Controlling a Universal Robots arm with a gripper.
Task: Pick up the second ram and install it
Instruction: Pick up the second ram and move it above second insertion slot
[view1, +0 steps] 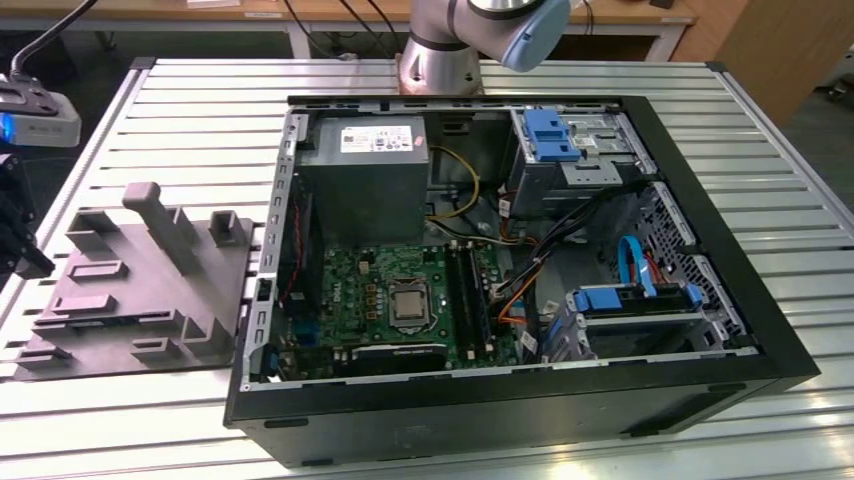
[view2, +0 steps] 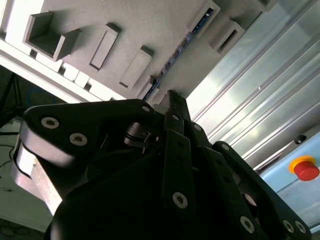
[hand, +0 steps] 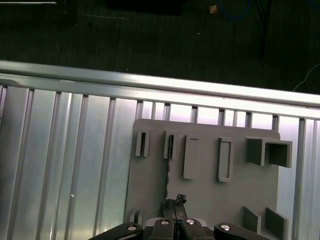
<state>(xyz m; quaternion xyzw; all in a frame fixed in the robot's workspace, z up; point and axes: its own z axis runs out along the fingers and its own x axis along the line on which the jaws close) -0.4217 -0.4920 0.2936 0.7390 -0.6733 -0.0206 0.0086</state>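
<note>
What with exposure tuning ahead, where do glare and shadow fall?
First wrist view: the table edge glares white, the floor near black. Second wrist view: the table slats glare, the gripper shows dark. Exterior view: even light, computer case shadowed inside.

My arm rises at the top centre of the exterior view, and in both wrist views my gripper has its black fingers drawn together.
</note>
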